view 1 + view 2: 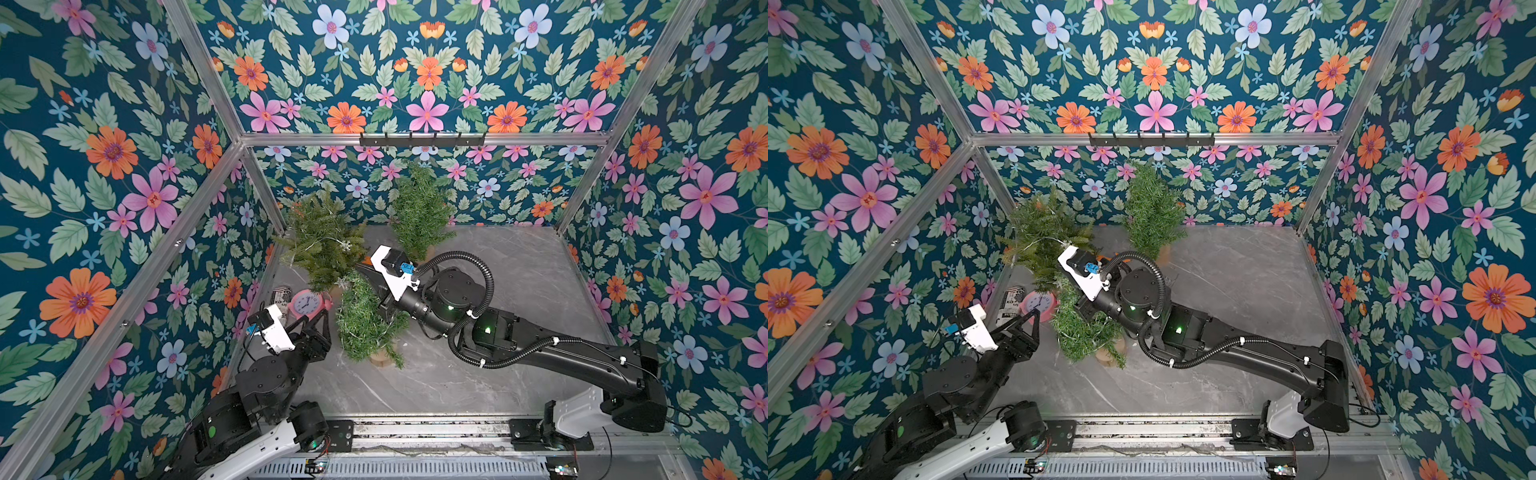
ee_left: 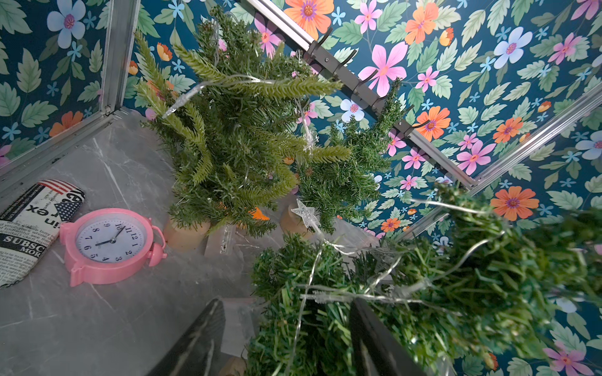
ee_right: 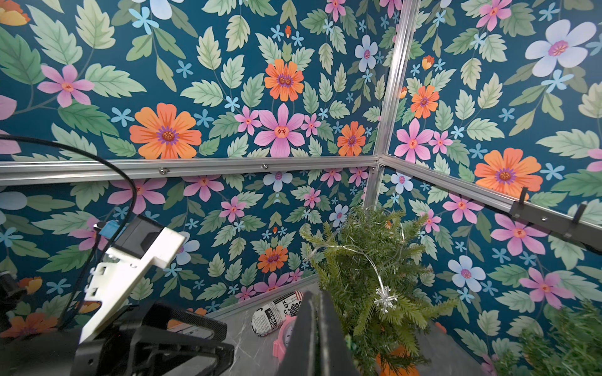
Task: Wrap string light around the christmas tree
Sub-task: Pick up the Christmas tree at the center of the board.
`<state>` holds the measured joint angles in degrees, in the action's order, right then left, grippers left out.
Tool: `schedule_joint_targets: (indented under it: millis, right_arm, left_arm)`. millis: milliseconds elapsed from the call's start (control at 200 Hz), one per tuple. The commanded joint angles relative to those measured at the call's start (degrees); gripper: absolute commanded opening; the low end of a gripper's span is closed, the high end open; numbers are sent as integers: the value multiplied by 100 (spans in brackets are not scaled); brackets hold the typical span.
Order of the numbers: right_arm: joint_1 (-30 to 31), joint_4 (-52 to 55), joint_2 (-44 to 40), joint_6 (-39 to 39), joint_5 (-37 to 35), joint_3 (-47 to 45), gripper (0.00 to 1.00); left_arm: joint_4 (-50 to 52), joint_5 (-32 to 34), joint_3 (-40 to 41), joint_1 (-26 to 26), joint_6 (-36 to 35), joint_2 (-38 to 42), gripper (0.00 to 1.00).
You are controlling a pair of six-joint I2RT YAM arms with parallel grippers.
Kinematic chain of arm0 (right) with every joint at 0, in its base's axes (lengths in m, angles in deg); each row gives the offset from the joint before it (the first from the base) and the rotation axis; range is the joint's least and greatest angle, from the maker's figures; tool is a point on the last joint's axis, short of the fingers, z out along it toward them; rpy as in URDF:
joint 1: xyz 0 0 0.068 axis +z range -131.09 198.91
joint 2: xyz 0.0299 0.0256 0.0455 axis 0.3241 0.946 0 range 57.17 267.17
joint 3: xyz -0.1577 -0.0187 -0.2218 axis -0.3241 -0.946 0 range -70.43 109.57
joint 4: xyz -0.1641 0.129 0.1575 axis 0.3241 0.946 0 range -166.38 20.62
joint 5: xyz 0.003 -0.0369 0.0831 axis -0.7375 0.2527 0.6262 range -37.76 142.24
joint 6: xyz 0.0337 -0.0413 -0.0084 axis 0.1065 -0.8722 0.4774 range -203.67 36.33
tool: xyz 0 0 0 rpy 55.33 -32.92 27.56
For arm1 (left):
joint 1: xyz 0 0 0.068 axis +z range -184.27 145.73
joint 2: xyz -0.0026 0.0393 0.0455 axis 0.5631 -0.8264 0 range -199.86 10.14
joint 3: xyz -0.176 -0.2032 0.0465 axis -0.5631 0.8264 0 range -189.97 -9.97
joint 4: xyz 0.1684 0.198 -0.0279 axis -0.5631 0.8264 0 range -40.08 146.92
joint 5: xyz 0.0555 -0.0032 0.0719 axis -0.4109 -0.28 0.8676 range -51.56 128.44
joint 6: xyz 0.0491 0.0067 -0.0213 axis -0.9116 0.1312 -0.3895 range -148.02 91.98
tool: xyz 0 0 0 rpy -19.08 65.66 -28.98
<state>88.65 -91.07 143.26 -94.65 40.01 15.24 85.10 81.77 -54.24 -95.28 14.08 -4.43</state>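
Though the right gripper [image 3: 317, 325] was pinched shut mid-wrap, low centre of frame, I couldn't tell if it had the string [image 2: 325, 297]. Left gripper [image 2: 286, 304] hung half-open, empty. Next looked like pulling string round the tree [image 1: 365, 328].

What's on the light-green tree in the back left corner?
A clear string light is draped across the branches of the light-green tree, with a snowflake charm hanging from it. Foliage hides where the wire runs on the far side.

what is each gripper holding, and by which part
Left gripper: open, holding nothing. Right gripper: shut, but whether the string light wire is pinched cannot be told.
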Motion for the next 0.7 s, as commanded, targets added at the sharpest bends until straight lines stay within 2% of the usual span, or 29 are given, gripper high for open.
schedule_joint_targets:
  millis: [0, 275, 525, 600, 695]
  right_arm:
    - [0, -454, 9, -152, -188, 190, 0]
    - [-2, -420, 137, -454, -415, 877, 0]
    - [-5, -279, 12, -817, -637, 1231, 0]
    - [1, -248, -100, -994, -774, 1183, 0]
    - [-4, -303, -308, -1189, -947, 1033, 0]
  left_arm:
    - [-332, -29, -10, 9, -87, -100, 64]
    - [-617, -240, -215, 1, -165, -429, 64]
    - [-1403, -945, -398, 8, -489, -512, 65]
    - [-1894, -1453, -344, 6, -754, -524, 65]
    - [-2841, -2785, -176, 10, -1125, -741, 66]
